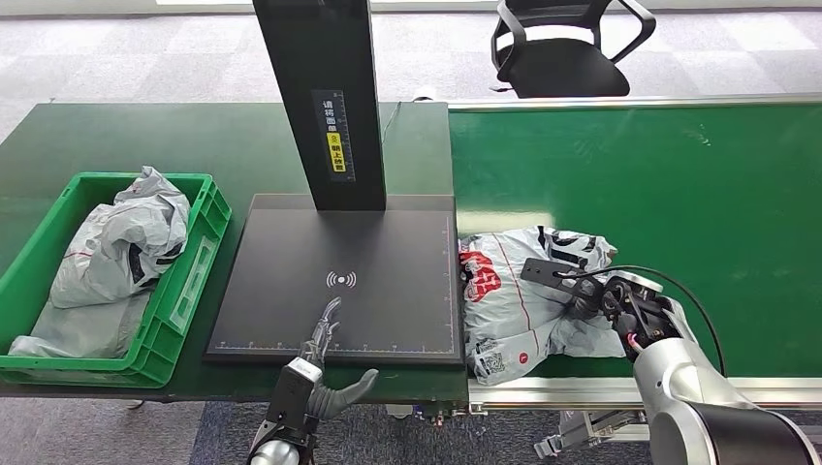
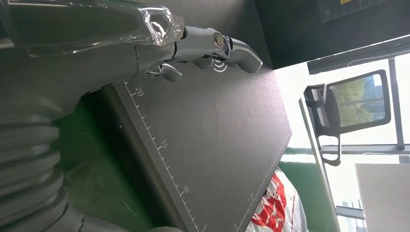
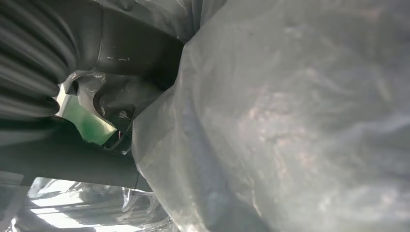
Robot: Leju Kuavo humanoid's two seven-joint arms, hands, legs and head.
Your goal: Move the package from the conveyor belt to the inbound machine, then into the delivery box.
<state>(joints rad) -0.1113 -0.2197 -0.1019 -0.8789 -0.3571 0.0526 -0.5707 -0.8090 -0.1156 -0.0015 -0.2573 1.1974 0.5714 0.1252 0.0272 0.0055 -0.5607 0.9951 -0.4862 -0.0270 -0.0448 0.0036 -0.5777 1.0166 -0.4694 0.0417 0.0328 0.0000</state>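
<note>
Package (image 1: 523,291): grey poly mailer with red print, lying crumpled on the green conveyor belt (image 1: 659,184), its left edge just beside the inbound machine (image 1: 339,281). Right hand (image 1: 606,295) is sitting on its right side; the right wrist view is showing grey film bunched close against the hand, so it appears to be gripping a fold, though the fingers themselves are hidden. Judged soft, light and slack: it is likely sagging when lifted, and the glossy film is probably slipping unless a thick gathered fold is taken rather than a flat face. Left hand (image 1: 325,373) is hovering empty over the near edge of the scan plate, fingers apart. Delivery box (image 1: 199,281), green, is standing on the surface left of the machine, already holding grey bags (image 1: 121,252). Office chair (image 1: 562,44) is standing beyond the belt.
</note>
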